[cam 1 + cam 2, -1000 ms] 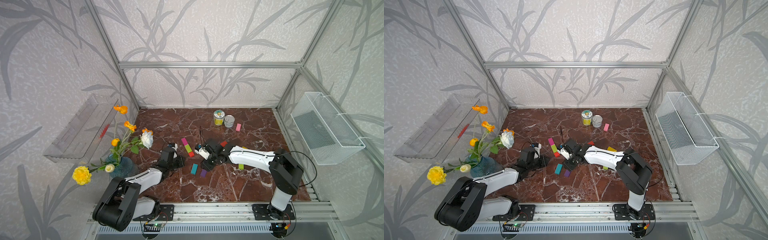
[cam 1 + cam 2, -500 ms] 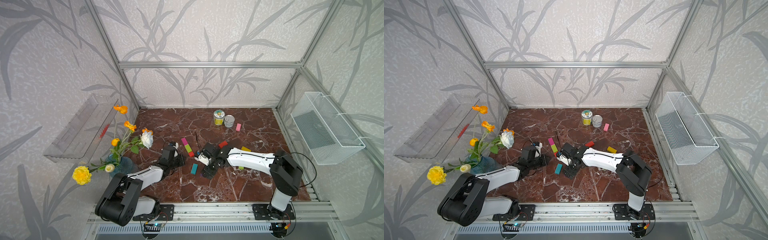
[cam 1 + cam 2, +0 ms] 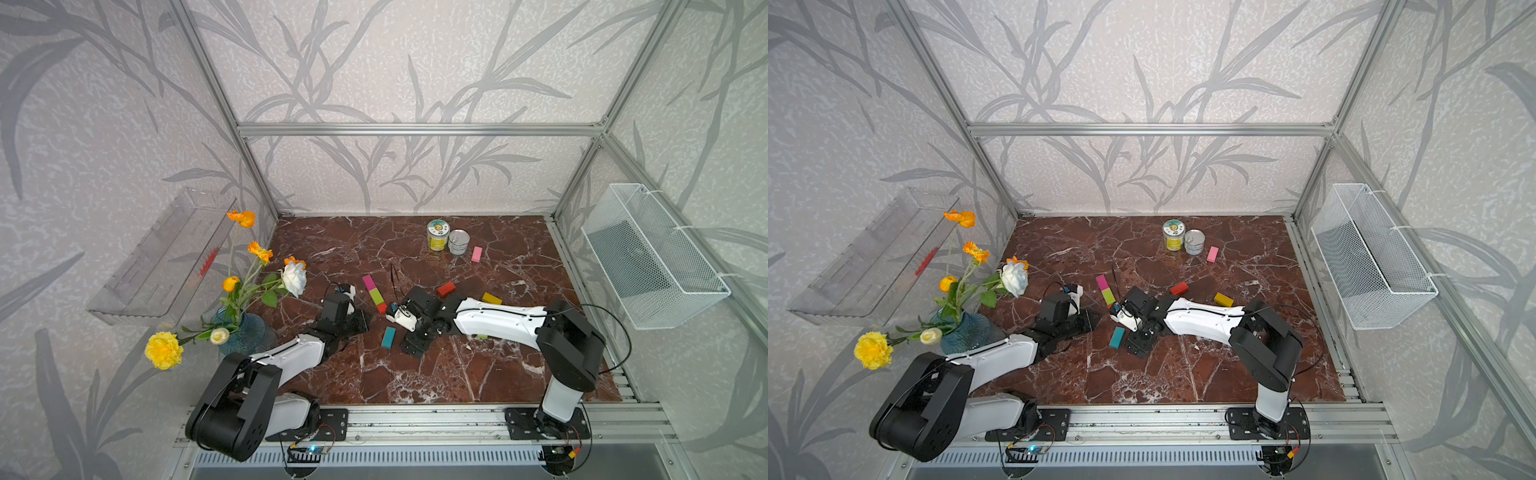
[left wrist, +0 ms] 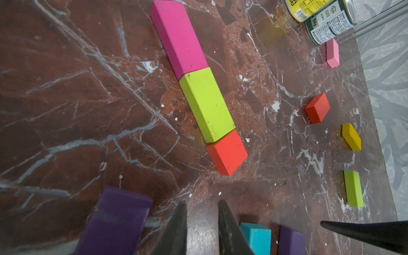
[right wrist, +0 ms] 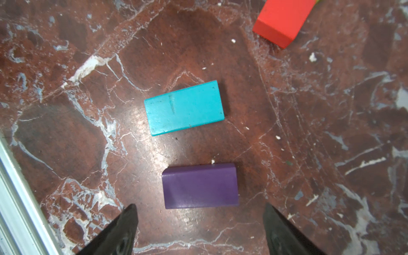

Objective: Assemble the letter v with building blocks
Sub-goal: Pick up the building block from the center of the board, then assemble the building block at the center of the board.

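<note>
A row of building blocks lies mid-floor: magenta (image 3: 368, 282), lime (image 3: 376, 296) and red (image 3: 381, 308), end to end. A teal block (image 5: 184, 107) lies loose in front of it. My right gripper (image 5: 199, 210) is open wide, and a purple block (image 5: 199, 186) rests on the floor just ahead of its fingertips, untouched. My left gripper (image 4: 202, 204) stands open by a narrow gap with only floor between its fingers. A second purple block (image 4: 119, 220) lies beside it, outside the fingers. Loose red (image 3: 446, 288), yellow (image 3: 491, 298), pink (image 3: 476, 254) and small lime (image 4: 354, 188) blocks lie to the right. No letter v shows.
Two tin cans (image 3: 438, 235) (image 3: 459, 242) stand at the back beside the pink block. A vase of flowers (image 3: 245, 328) stands at the left, close to my left arm. A wire basket (image 3: 652, 257) hangs on the right wall. The metal rail (image 3: 415, 415) runs along the front.
My right gripper has opened wider and moved forward and left over the purple block, which it now covers in the top views. The left arm has barely moved.
</note>
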You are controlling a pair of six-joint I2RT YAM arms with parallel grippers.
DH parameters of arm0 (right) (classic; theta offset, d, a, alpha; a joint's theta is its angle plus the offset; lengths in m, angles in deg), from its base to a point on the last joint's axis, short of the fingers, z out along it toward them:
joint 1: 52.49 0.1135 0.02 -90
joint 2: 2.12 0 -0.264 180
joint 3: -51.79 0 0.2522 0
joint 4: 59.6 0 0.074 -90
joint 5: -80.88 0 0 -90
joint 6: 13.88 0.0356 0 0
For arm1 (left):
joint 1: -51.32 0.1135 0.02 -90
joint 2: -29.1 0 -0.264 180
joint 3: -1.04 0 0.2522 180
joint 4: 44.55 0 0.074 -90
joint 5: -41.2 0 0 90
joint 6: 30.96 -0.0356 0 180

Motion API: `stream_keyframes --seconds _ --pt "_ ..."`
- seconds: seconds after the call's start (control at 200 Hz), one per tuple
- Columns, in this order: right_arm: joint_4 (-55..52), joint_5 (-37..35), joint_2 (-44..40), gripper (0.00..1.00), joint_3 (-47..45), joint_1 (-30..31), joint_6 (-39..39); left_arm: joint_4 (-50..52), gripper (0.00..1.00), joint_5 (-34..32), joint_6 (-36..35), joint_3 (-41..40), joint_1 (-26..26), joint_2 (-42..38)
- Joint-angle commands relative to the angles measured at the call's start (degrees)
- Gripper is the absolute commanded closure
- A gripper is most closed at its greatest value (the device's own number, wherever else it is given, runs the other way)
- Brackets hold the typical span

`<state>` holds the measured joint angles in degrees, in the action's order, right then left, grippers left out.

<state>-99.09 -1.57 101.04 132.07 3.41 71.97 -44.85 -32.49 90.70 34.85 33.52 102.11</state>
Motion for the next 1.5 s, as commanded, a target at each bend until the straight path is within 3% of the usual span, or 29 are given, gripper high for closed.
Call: stream_keyframes --seconds 0.0,0.51,0.585,0.7,0.795,1.085,1.495 --pt "0.3 0.2 1.3 0.13 0.1 0.5 -1.6 -0.4 0.75 -0.8 0.1 -0.9 -0.1 -1.2" --pt "0.2 -4.7 5.9 0.21 0.6 1.5 -1.6 -1.1 0.75 -0.3 0.2 -0.6 -0.1 0.4" --pt "0.3 -4.2 5.7 0.28 0.7 1.5 -1.6 -1.2 0.75 -0.3 0.2 -0.8 -0.1 0.4" --pt "0.3 -3.0 5.9 0.54 1.2 1.5 -1.8 -1.3 0.75 -0.3 0.2 -0.7 -0.1 0.5" --pt "0.9 -2.4 5.7 0.65 1.5 1.5 -1.8 -1.4 0.75 -0.2 0.1 -0.7 -0.1 0.5" --pt "-0.6 -7.8 5.3 0.66 5.9 0.9 -2.1 -1.7 0.75 0.0 0.0 -0.8 -0.1 0.6" --pt "-3.7 -16.6 11.6 0.66 16.5 -1.3 2.1 -2.5 0.75 0.2 0.2 0.2 -0.1 1.4"
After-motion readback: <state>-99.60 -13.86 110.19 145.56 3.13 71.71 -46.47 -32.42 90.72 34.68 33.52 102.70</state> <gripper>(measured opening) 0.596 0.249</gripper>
